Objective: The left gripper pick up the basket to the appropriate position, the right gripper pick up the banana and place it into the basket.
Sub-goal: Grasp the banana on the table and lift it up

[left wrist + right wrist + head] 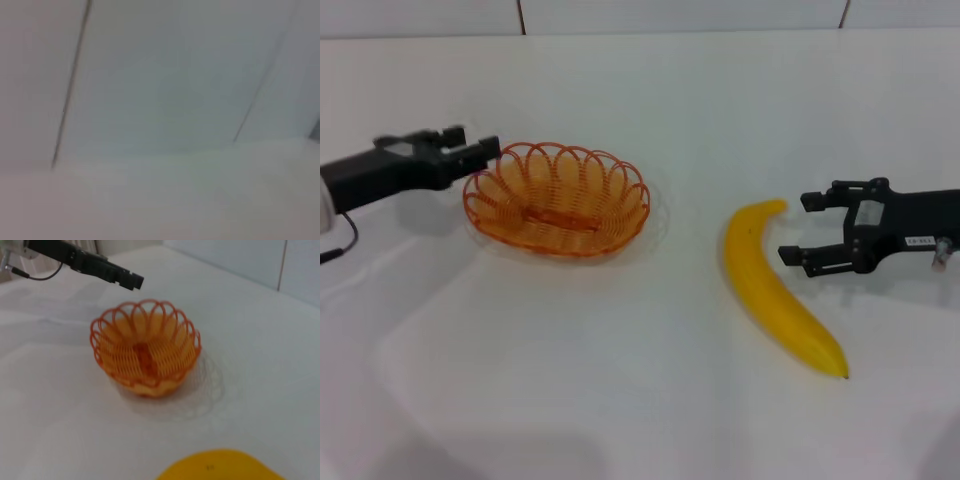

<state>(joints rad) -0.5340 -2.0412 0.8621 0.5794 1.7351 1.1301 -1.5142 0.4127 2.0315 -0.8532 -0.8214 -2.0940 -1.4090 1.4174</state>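
Note:
The orange wire basket (pixel 557 200) stands on the white table, left of centre. My left gripper (pixel 478 142) is at the basket's left rim, open and holding nothing; whether it touches the rim I cannot tell. The yellow banana (pixel 775 285) lies on the table to the right, its dark tip toward me. My right gripper (pixel 798 228) is open just right of the banana's far end, fingers pointing at it, apart from it. The right wrist view shows the basket (pixel 145 350), the left gripper (pixel 131 281) past its rim and the banana's edge (pixel 220 467). The left wrist view shows neither.
The white table (pixel 620 380) runs back to a white tiled wall (pixel 680 15). The left arm's thin black cable (pixel 345 240) hangs at the far left. The left wrist view shows only wall (pixel 165 75) and table.

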